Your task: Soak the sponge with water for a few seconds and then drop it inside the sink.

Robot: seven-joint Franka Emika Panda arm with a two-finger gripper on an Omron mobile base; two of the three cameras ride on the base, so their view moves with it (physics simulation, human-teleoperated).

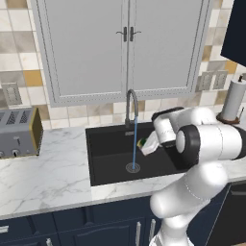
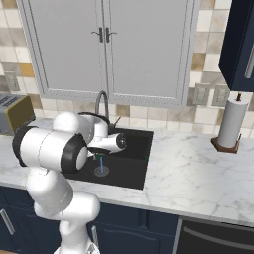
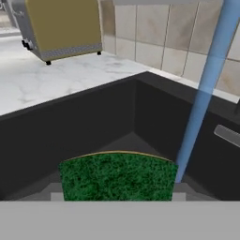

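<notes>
Currently the claw (image 1: 145,145) is clamped on the sponge (image 3: 117,176), held over the sink (image 1: 108,146) just beside the running water (image 3: 204,89) (not yet under it); release into the basin remains, toaster (image 3: 61,26) beyond.

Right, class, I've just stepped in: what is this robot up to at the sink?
The arm reaches over the black sink with its gripper shut on a sponge, green side facing the hand camera. The faucet is running, and the water falls to the drain just beside the sponge. The sponge is not yet under the stream. The sponge has not been dropped yet.
</notes>
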